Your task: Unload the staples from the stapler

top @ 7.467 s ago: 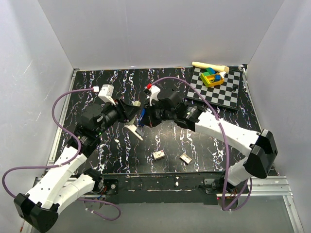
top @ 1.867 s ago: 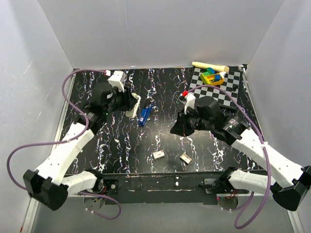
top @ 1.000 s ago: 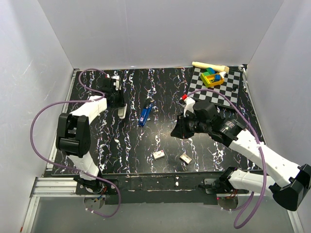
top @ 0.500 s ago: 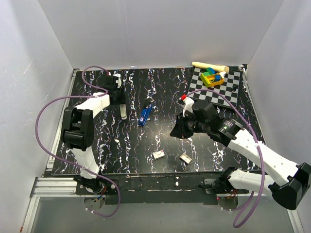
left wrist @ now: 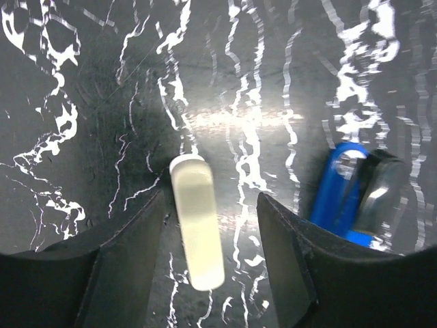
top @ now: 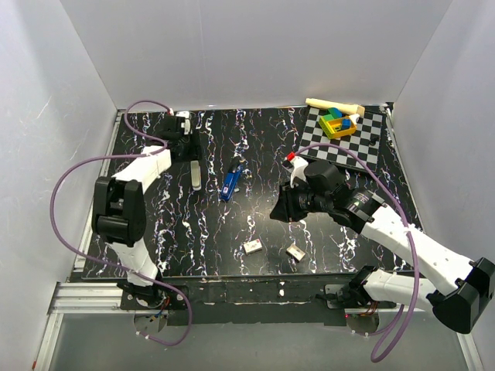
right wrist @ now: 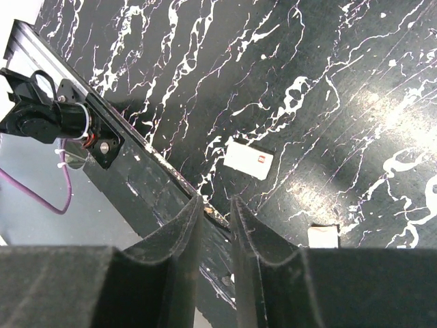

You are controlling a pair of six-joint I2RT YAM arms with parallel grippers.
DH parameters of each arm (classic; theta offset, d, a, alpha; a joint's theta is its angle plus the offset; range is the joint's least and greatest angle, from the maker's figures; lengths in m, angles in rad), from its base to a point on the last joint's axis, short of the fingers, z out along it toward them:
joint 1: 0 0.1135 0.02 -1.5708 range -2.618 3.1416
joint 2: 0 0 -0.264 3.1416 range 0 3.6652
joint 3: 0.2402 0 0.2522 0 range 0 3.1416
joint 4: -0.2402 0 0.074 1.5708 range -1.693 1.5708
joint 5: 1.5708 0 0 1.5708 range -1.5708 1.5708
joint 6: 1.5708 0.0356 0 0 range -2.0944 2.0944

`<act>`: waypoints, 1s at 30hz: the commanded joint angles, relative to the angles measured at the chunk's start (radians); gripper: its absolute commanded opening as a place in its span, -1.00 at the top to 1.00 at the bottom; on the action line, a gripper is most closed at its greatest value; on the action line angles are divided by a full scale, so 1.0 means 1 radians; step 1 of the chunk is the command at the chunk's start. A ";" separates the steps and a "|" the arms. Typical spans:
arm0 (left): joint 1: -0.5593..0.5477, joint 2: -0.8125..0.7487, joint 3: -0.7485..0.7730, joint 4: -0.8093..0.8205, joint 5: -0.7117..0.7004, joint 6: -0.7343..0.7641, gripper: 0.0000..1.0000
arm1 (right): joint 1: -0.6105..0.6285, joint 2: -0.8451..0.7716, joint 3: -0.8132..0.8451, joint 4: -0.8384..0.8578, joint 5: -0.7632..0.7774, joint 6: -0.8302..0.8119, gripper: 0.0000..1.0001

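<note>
Item: stapler point(top: 230, 183), blue body, lying flat mid-table. Its long axis runs near-to-far, with the far end tilted slightly toward your right arm's side. Its beige cover point(top: 196, 175) lies apart on the left, roughly parallel. Your left gripper point(left wrist: 209, 205) is spread wide, held above the table just behind that cover. Your right gripper point(right wrist: 216, 229) hangs above the middle of the table with fingers almost together, holding nothing. Two small boxes point(top: 252, 246) lie nearer the front edge.

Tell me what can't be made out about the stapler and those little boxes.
Staples inside the stapler: too small in the top view; blurred in the left wrist view.
One small box: right wrist view, partly behind the right tool.
Print on the other box: too small.
</note>
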 commanded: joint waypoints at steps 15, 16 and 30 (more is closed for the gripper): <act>-0.093 -0.341 -0.033 0.032 0.364 0.061 -0.96 | -0.005 -0.035 0.017 -0.030 0.067 0.007 -0.01; -0.110 -0.355 -0.043 0.049 0.365 0.061 -0.96 | -0.005 -0.037 0.018 -0.036 0.078 0.007 -0.03; -0.088 -0.415 -0.155 0.206 0.370 -0.145 -0.96 | -0.031 -0.008 0.144 -0.213 0.377 0.036 -0.78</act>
